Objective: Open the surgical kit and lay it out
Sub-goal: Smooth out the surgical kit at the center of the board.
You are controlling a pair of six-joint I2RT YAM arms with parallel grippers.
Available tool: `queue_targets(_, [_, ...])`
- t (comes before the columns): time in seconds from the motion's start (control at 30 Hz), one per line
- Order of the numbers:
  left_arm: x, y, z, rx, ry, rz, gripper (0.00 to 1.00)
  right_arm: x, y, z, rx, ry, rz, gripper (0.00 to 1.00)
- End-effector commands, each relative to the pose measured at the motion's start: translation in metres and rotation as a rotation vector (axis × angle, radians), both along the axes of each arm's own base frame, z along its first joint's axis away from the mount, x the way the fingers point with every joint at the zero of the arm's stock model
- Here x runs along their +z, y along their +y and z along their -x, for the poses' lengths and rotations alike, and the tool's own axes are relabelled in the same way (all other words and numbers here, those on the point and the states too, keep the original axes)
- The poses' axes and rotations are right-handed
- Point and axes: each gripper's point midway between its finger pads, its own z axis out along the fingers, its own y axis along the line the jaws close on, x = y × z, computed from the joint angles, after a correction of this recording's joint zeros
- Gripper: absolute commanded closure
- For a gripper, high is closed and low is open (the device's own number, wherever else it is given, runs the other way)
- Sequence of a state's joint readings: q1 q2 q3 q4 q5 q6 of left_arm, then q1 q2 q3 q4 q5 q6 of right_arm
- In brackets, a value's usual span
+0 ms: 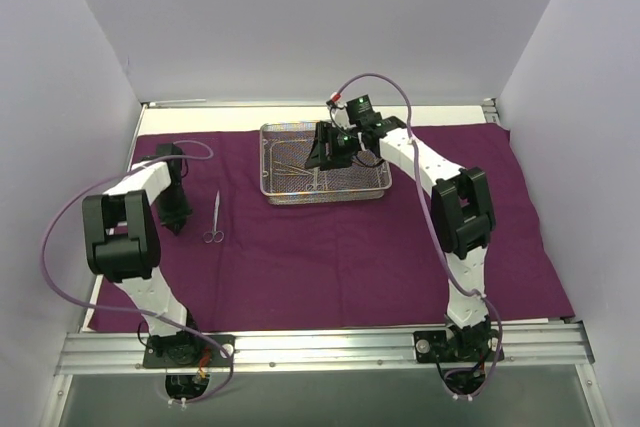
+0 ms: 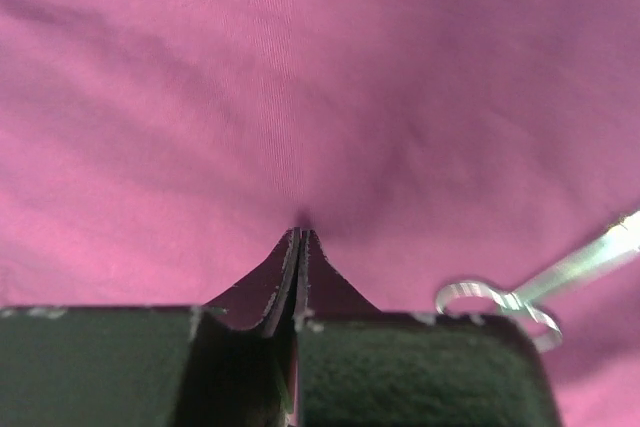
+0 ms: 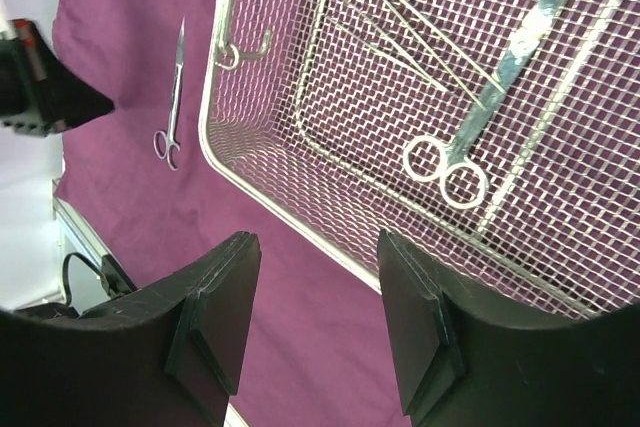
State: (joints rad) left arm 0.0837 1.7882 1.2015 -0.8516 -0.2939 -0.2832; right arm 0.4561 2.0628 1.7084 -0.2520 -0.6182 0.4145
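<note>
Left tool (image 2: 300, 237) was shut, tips down on the cloth (image 1: 350, 257) at frame left, just beside the laid-out scissors (image 1: 214, 219). Any drag could have bunched the cloth and shifted them. Right tool (image 3: 318, 247) hung part-open and empty over the tray (image 1: 325, 196) at top centre. The thin tray scissors (image 3: 480, 117) could have slipped a pinch.

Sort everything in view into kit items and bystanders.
Kit: purple cloth wrap; wire-mesh tray; scissors on the cloth; scissors in the tray; slim instruments beside them.
Bystanders: metal rail; white walls.
</note>
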Motion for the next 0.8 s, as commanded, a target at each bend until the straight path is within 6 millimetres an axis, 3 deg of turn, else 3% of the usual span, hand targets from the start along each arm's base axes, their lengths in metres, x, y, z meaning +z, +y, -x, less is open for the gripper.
queue_targets(0.0, [-0.024, 0.002, -0.002, 0.048, 0.045, 0.067, 0.98, 0.015, 0.007, -0.004, 0.006, -0.045, 0.004, 0.49])
queue_targets(0.2, [-0.045, 0.030, 0.004, 0.128, 0.102, 0.084, 0.98, 0.008, 0.008, -0.012, -0.004, -0.052, 0.026, 0.49])
queue_targets(0.33, [-0.048, 0.047, 0.002, 0.171, 0.094, 0.098, 0.98, -0.006, 0.008, -0.016, -0.007, -0.040, 0.054, 0.49])
queue_targets(0.5, [-0.045, 0.044, -0.006, 0.171, 0.072, 0.131, 0.98, -0.013, 0.012, -0.029, -0.007, -0.065, 0.106, 0.49])
queue_targets(0.53, [-0.044, 0.043, -0.009, 0.168, 0.065, 0.136, 0.98, -0.022, 0.012, -0.029, -0.007, -0.050, 0.128, 0.49])
queue_targets(0.6, [-0.036, 0.039, -0.015, 0.166, 0.039, 0.151, 0.98, -0.020, 0.011, -0.038, -0.014, -0.089, 0.161, 0.49])
queue_targets(0.67, [-0.029, 0.036, -0.018, 0.159, 0.015, 0.167, 0.98, -0.030, 0.010, -0.041, -0.013, -0.080, 0.201, 0.49])
queue_targets(0.73, [-0.013, 0.028, -0.020, 0.150, -0.024, 0.201, 0.89, -0.036, 0.005, -0.050, -0.019, -0.103, 0.256, 0.49])
queue_targets(0.77, [-0.007, 0.026, -0.021, 0.152, -0.039, 0.207, 0.80, -0.038, 0.004, -0.052, -0.021, -0.110, 0.276, 0.49])
